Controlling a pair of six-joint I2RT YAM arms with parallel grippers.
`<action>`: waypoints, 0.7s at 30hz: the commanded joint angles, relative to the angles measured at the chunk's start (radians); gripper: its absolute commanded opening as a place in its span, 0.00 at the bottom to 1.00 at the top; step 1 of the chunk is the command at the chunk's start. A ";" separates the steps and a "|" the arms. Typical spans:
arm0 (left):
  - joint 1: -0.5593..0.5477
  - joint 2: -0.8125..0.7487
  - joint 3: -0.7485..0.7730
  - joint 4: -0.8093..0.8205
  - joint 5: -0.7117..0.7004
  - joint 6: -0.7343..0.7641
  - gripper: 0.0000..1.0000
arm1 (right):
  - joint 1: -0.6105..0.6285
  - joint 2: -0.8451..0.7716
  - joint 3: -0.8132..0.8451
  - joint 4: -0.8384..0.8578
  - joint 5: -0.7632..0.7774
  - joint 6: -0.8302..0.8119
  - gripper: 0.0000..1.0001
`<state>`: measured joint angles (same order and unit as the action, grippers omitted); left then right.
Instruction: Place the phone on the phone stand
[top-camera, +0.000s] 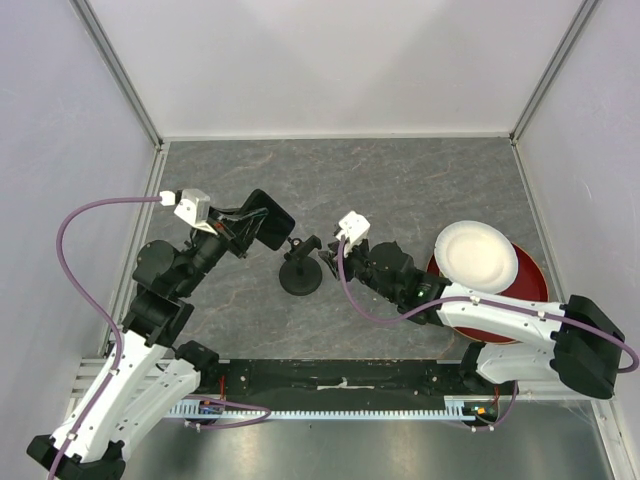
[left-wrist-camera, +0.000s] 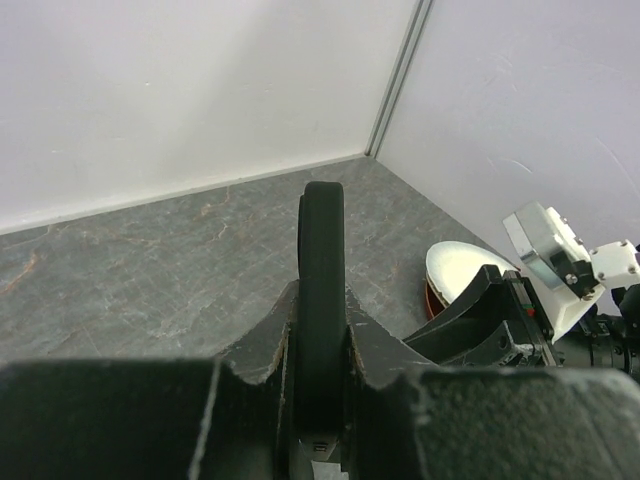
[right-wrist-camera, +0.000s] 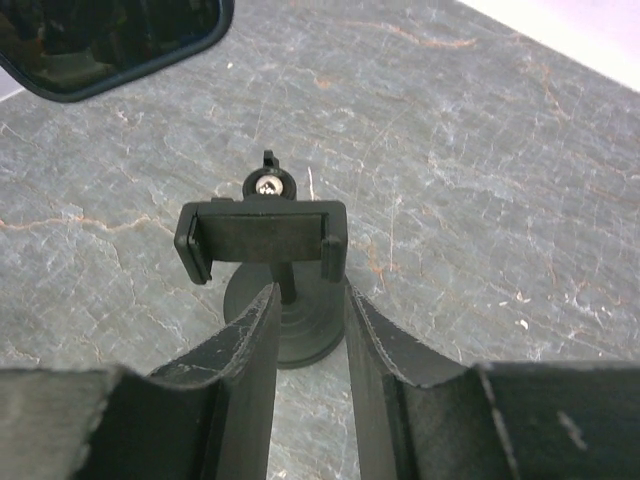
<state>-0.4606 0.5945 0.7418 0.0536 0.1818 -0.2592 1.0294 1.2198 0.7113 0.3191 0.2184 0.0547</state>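
Observation:
The phone (top-camera: 272, 224) is a glossy black slab held edge-up in my left gripper (top-camera: 248, 228), above the table and just left of the phone stand. In the left wrist view the phone (left-wrist-camera: 322, 250) stands edge-on between the fingers (left-wrist-camera: 262, 345), which are shut on it. The phone stand (top-camera: 300, 272) stands mid-table on its round base, with its clamp head (right-wrist-camera: 262, 235) on top. My right gripper (right-wrist-camera: 310, 292) is open, its fingers still short of the phone stand, to its right. The phone's corner (right-wrist-camera: 100, 40) shows at the right wrist view's top left.
A white plate (top-camera: 477, 255) rests on a red bowl (top-camera: 530, 285) at the right, behind my right arm; the plate also shows in the left wrist view (left-wrist-camera: 455, 270). White enclosure walls bound the table at the back and on both sides.

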 joint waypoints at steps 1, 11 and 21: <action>-0.004 -0.018 0.007 0.100 -0.025 0.000 0.02 | 0.000 0.014 -0.018 0.149 -0.005 -0.032 0.37; -0.006 -0.019 0.002 0.104 -0.018 0.000 0.02 | 0.000 0.076 -0.021 0.215 0.012 -0.046 0.34; -0.009 -0.018 0.002 0.106 -0.012 0.003 0.02 | -0.003 0.127 -0.021 0.256 0.036 -0.047 0.31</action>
<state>-0.4625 0.5911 0.7296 0.0544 0.1810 -0.2592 1.0294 1.3277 0.6899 0.5121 0.2306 0.0174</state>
